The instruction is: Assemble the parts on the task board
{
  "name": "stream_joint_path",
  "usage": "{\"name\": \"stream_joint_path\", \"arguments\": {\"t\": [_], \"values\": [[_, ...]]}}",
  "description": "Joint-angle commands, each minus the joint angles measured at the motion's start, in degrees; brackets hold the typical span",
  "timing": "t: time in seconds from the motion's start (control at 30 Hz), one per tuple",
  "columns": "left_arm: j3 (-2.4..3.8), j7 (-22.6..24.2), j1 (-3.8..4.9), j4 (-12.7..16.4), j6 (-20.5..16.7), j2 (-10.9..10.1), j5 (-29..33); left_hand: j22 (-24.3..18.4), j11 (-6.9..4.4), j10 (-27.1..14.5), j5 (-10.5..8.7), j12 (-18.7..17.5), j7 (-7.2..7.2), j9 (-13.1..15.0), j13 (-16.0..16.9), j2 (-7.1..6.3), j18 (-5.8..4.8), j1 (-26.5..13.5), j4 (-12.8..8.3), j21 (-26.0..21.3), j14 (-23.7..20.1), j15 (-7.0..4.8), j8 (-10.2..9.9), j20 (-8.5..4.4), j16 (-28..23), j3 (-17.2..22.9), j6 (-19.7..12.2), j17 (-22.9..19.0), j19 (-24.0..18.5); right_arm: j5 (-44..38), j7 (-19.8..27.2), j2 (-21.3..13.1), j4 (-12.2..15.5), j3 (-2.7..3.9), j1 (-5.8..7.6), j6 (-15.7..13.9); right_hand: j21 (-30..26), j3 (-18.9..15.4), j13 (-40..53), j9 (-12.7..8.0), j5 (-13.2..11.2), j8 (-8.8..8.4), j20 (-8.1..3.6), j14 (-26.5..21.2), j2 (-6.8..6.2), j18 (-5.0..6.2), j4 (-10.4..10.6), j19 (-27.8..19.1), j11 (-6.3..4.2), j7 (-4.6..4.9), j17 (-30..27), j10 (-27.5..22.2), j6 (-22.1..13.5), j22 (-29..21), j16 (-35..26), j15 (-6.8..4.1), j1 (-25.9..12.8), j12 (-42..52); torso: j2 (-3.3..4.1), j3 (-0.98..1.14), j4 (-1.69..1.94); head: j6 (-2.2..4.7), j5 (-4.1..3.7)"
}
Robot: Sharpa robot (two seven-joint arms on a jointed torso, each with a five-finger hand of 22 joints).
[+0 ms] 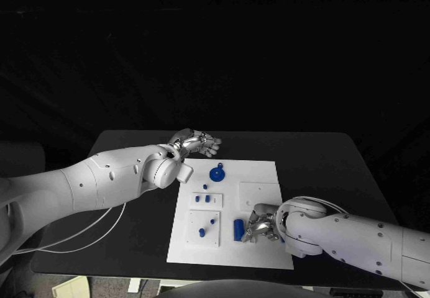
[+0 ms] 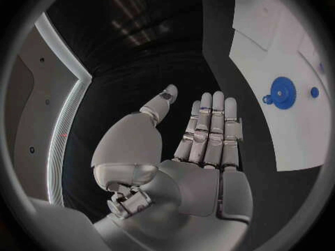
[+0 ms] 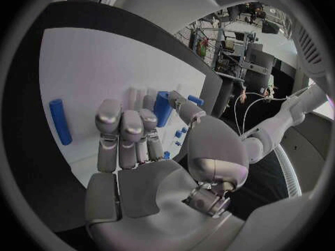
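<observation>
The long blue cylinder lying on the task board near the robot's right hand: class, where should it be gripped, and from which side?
Probably mid-length, from above. The long blue cylinder lies flat on the task board, so fingers can close across its round sides. The right hand is right beside it.

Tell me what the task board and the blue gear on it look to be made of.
Task board: probably matte white plastic or painted sheet, flat and even, no glare. Blue gear: likely moulded or printed plastic, uniform saturated blue, dull surface. Neither can be confirmed by look alone.

task board (image 1: 260, 248) mid-table, gear (image 1: 218, 173) at far end, cylinder (image 1: 238, 229) nearer
</observation>
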Motion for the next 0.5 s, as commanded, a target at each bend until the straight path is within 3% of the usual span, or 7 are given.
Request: {"name": "stream_joint_path", "arguments": {"t": [0.03,0.13,0.27,0.4,0.5], "values": [[0.04,0.3,0.04,0.2,0.7,0.0,0.3,0.1,0.04,-0.4,0.06,-0.1,-0.07,-0.1,-0.1,0.11,0.58,-0.7,0.0,-0.2,0.4,0.13,0.2,0.10,-0.2,0.0,-0.4,0.1,0.0,-1.6,-0.6,-0.1,-0.2,-0.03,-0.11,1.2,0.1,0.0,0.1,-0.1,1.6,-0.46,0.36,0.2,-0.13,5.07,-0.9,0.1,-0.22,0.04,0.1,0.1,0.3,0.6,-0.3,-0.26,0.6,-0.3,-0.01,0.01,-0.01,-0.01,-0.02],[0.04,0.2,0.05,0.2,0.7,0.0,0.3,0.1,0.04,-0.4,0.06,-0.1,-0.07,-0.1,-0.1,0.10,0.58,-0.6,-0.1,-0.2,0.4,0.13,0.2,0.09,-0.2,0.0,-0.4,0.1,0.0,-1.5,-0.5,-0.1,-0.1,-0.04,-0.12,1.2,0.1,0.0,0.1,-0.1,2.4,-0.54,0.40,0.2,0.18,5.07,-1.4,0.2,-0.21,0.04,0.1,0.1,0.3,0.6,-0.4,-0.26,0.7,-0.4,0.01,0.01,-0.02,-0.03,-0.01],[0.04,0.2,0.05,0.2,0.7,0.0,0.3,0.1,0.04,-0.4,0.06,-0.1,-0.07,-0.1,-0.1,0.10,0.59,-0.6,-0.1,-0.2,0.4,0.13,0.3,0.09,-0.2,0.0,-0.4,0.1,0.0,-1.0,-0.3,0.0,-0.1,-0.04,-0.13,1.4,0.1,-0.5,0.1,-0.1,2.3,-0.62,0.50,0.2,-0.52,5.07,-1.4,0.2,-0.17,0.06,0.2,0.1,0.4,0.6,-0.4,-0.23,0.1,-0.4,0.00,0.02,-0.02,0.07,0.00],[0.04,0.2,0.05,0.2,0.7,0.0,0.3,0.1,0.04,-0.4,0.06,-0.1,-0.07,-0.1,-0.1,0.10,0.59,-0.6,-0.1,-0.2,0.4,0.12,0.3,0.09,-0.2,0.0,-0.4,0.2,0.0,-0.5,0.2,-0.2,-0.1,-0.05,-0.13,1.6,0.1,-2.7,0.2,-0.1,-0.4,-0.81,0.52,0.3,-3.32,5.07,-1.1,0.2,-0.18,0.06,0.2,0.1,0.4,0.5,-0.5,-0.25,-1.8,-0.5,0.00,0.00,-0.02,0.03,0.00],[0.04,0.2,0.05,0.1,0.7,0.0,0.3,0.1,0.04,-0.4,0.06,-0.1,-0.07,-0.1,-0.1,0.10,0.59,-0.6,-0.1,-0.2,0.4,0.12,0.3,0.09,-0.3,0.0,-0.4,0.2,0.0,-0.5,0.2,-0.3,0.0,-0.05,-0.13,1.6,0.0,-3.3,0.2,-0.1,-1.5,-0.88,0.38,0.3,-4.32,5.07,-0.9,0.2,-0.22,0.02,0.3,0.0,0.4,0.5,-0.6,-0.30,-2.0,-0.5,0.00,0.01,-0.01,0.04,0.06]]}}
